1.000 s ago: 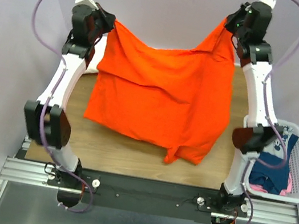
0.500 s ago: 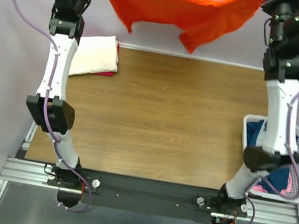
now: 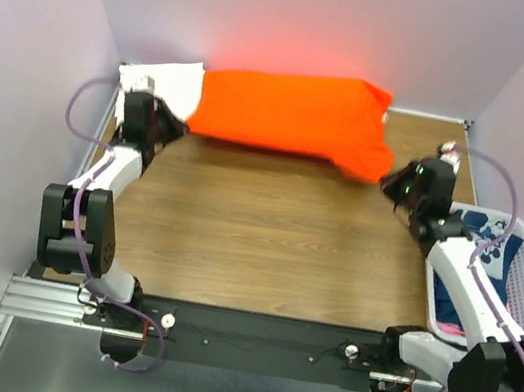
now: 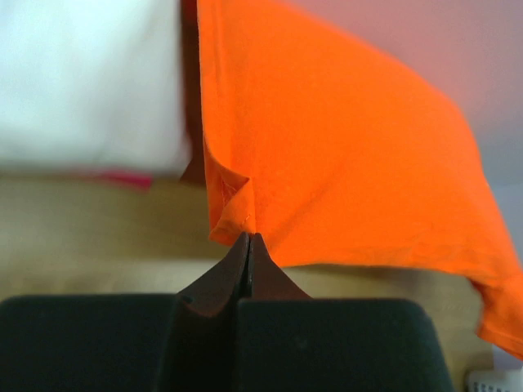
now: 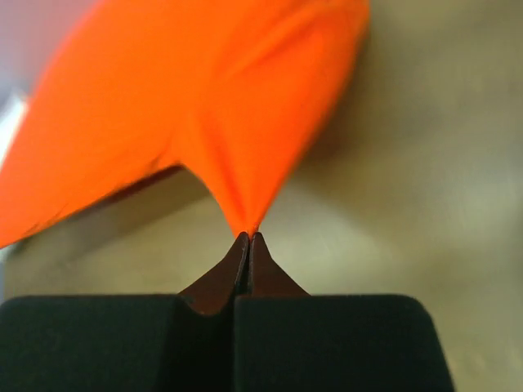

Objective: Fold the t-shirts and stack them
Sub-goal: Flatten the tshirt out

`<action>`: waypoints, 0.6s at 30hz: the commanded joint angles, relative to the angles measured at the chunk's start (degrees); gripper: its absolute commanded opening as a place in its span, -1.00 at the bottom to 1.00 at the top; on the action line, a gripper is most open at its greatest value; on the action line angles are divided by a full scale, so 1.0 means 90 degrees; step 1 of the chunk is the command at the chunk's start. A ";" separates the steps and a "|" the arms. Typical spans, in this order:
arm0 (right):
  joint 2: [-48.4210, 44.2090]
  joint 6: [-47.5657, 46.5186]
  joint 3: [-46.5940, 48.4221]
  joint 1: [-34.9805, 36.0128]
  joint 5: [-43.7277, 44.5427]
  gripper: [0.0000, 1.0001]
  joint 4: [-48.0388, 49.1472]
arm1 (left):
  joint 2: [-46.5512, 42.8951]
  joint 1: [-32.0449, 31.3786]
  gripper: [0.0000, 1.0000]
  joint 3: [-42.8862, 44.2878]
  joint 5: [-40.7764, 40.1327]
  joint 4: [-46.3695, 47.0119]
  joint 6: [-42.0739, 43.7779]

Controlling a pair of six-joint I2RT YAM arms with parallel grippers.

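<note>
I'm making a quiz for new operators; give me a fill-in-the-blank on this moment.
The t-shirt stretched between the left gripper and right gripper is ____. Both grippers are ____ on its cloth. The folded cream-white shirt lies on the robot's ____ side. The white basket stands on its ____ side.
Missing: orange; shut; left; right.

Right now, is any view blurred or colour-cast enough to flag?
Top external: the orange t-shirt is oversaturated and throws a reddish glow on the back wall; its right end smears. Left wrist: shirt fairly sharp at the left claw, cream-white t-shirt behind soft. Right wrist: shirt and table blurred beyond the right claw.
</note>
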 commanded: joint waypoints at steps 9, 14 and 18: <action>-0.1179 0.1216 -0.2372 -0.0032 -0.1249 -0.99 -0.1218 | -0.0934 0.0006 -1.00 -0.3201 -0.0079 0.0675 -0.0766; -0.1462 0.1235 -0.2665 -0.0032 -0.1201 -0.99 -0.2047 | -0.1432 0.0006 -1.00 -0.3397 -0.0410 0.0187 -0.0787; -0.2135 0.1527 -0.2929 -0.0041 -0.1249 -0.99 -0.2604 | -0.1960 0.0006 -1.00 -0.3582 -0.0704 -0.0428 -0.0698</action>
